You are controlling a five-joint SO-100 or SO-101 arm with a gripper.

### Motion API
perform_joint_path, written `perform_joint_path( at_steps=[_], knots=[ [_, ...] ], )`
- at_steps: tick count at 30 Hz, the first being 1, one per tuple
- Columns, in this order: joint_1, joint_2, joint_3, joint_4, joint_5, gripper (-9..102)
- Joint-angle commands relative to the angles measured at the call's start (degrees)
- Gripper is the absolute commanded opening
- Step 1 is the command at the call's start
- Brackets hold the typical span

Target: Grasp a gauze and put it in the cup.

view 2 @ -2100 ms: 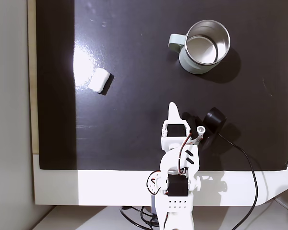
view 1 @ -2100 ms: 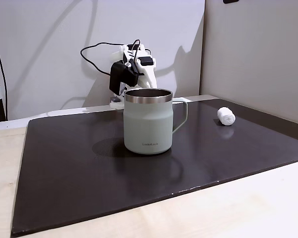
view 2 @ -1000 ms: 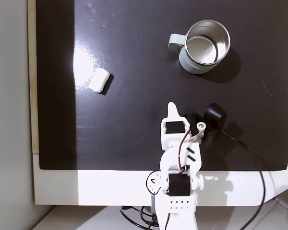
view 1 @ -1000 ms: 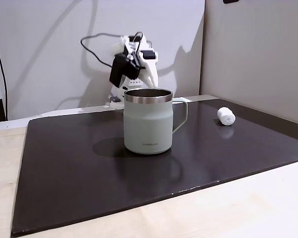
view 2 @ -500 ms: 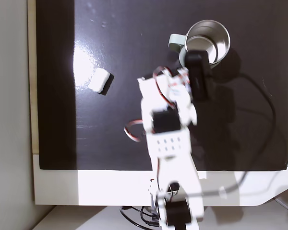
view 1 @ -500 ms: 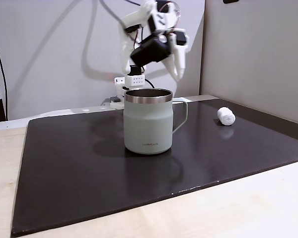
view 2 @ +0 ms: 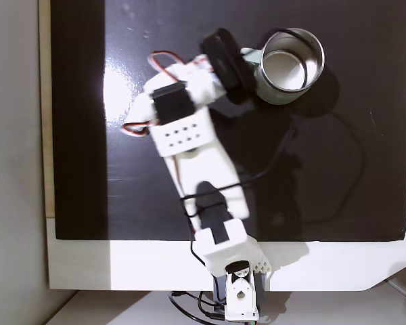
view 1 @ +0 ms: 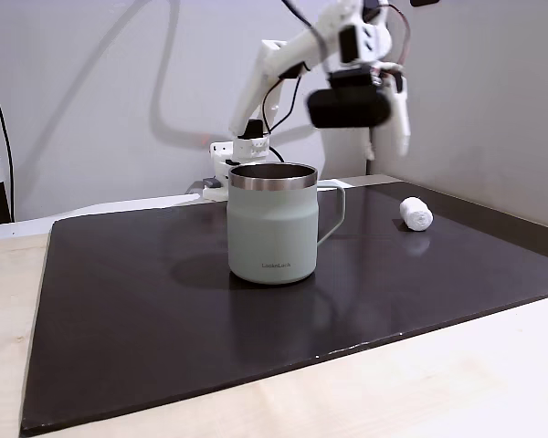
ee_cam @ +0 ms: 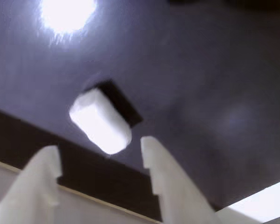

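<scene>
Arm raised above the dark mat, gripper open over the gauze, nothing held.

In the wrist view the gripper (ee_cam: 100, 156) has its two white fingers (ee_cam: 37, 182) set apart with empty space between them, and the gauze (ee_cam: 101, 121) lies on the dark mat (ee_cam: 210, 93) just beyond the fingertips, not touching either one. In a fixed view from the front, the gauze (view 1: 416, 213) rests on the mat (view 1: 164, 310) at the far right, well apart from the cup (view 1: 274, 223), which stands upright near the middle with its handle to the right. The arm (view 1: 347, 64) hangs high, between cup and gauze. In a fixed view from above, the arm (view 2: 189, 135) reaches across the mat (view 2: 365, 101) toward the left, with the cup (view 2: 289, 65) at the upper right.
</scene>
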Motion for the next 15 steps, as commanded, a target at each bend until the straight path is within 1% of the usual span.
perform_joint_path(
  at_steps=[1,8,15],
  knots=[
    [-3.52,-1.85,-4.39,0.62,-1.05,22],
    [-8.0,-11.25,-10.11,0.7,-2.2,22],
    [-10.11,-18.19,-16.52,0.79,-2.64,24]
  ],
)
